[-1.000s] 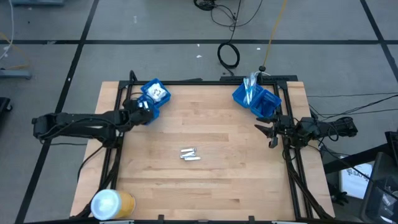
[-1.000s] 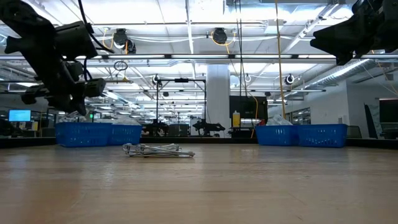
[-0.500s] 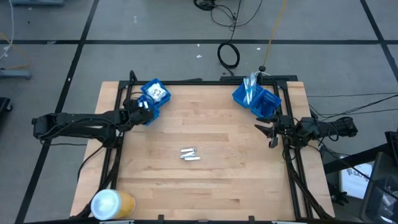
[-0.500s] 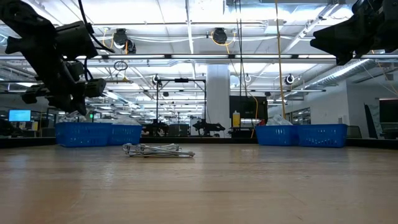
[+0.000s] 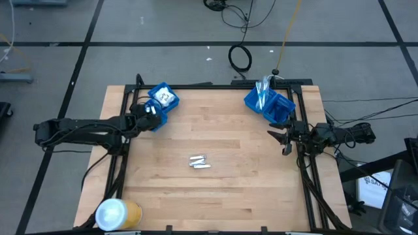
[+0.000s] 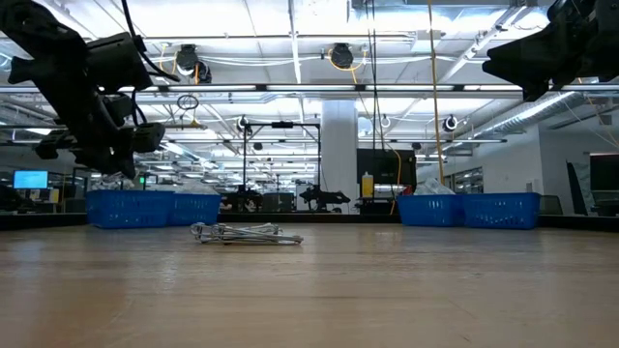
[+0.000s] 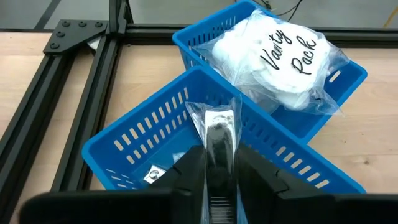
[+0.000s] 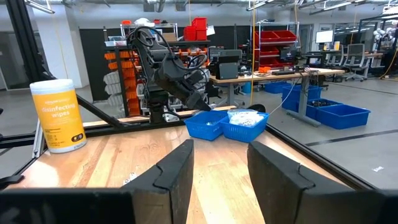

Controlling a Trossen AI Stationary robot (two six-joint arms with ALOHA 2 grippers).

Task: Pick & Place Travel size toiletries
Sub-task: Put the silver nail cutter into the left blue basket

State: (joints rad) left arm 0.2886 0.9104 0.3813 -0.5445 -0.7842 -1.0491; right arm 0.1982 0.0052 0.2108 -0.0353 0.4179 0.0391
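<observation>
My left gripper (image 5: 150,112) hangs above the nearer of two blue bins (image 5: 159,103) at the table's far left and is shut on a clear-wrapped silver item (image 7: 216,127). The bin under it (image 7: 143,146) holds small packets. The bin behind it holds white bags marked "Vanity Pack" (image 7: 280,59). A few short silver tubes (image 5: 200,161) lie flat on the middle of the table, also in the low view (image 6: 247,233). My right gripper (image 5: 281,140) waits open near the right edge, above the table. My left gripper pinches the clear wrapper with the silver item between its two fingers (image 7: 189,174), at the wrapper's end nearest the wrist (image 7: 217,146). The packet lies along the fingers and sticks out past their tips, lifted clear over the blue bin.
Two more blue bins (image 5: 269,102) stand at the far right corner with long thin items in them. A yellow-and-white wipes canister (image 5: 117,213) stands at the near left corner. A black frame rail (image 5: 196,86) runs round the table.
</observation>
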